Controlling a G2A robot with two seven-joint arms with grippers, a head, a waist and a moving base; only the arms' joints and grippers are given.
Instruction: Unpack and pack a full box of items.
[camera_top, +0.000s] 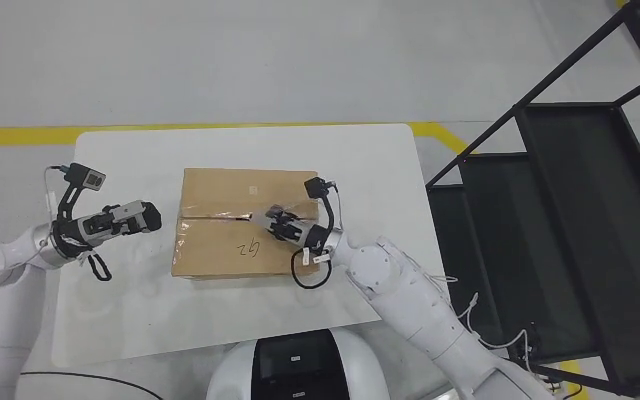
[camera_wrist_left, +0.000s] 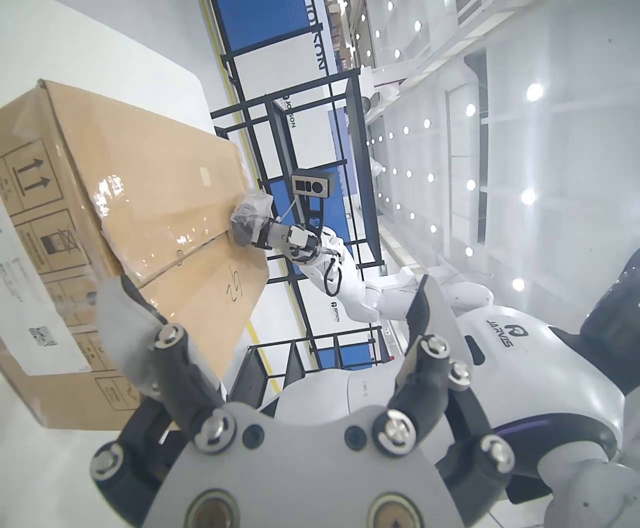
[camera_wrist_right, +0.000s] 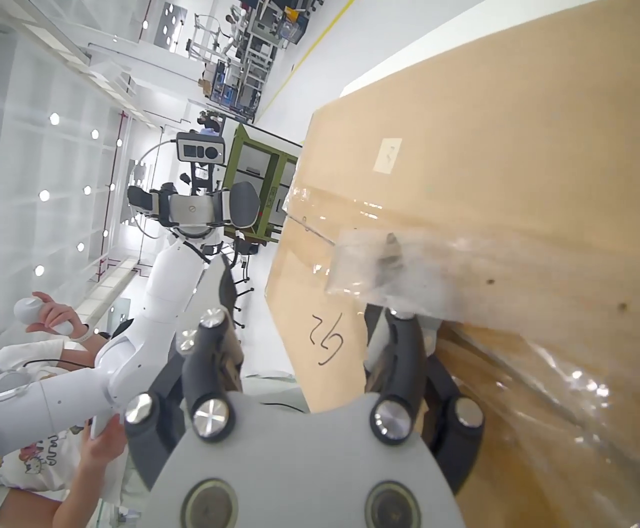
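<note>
We've got the cardboard box (camera_top: 235, 240) sitting approx. mid-way across the white table (camera_top: 380, 160). Both top flaps are down & the centre seam is covered w/ clear tape (camera_top: 212, 213). The right gripper (camera_top: 272, 222) is over the lid, right at the seam, toward the end of the box nearer its own arm. Its fingers (camera_wrist_right: 395, 335) are apart & not clamped on anything. From the right wrist cam we see a loose tape flap (camera_wrist_right: 400, 270) lifted off the seam & lying across one fingertip. The other finger is clear of the tape, w/ nothing btw. the two. We can't tell if that fingertip actually presses on the cardboard. The left gripper (camera_top: 152, 216) hangs above the table just beside the opposite short end of the box, not touching it. It points at the box w/ fingers (camera_wrist_left: 127, 310) spread wide & nothing held. On the lid we note a pen mark (camera_top: 248, 247) on the flap nearer the robot & a small pale label (camera_top: 253, 189) on the far flap. The box side facing the left gripper carries printed handling symbols & a white sticker (camera_wrist_left: 30, 285).
</note>
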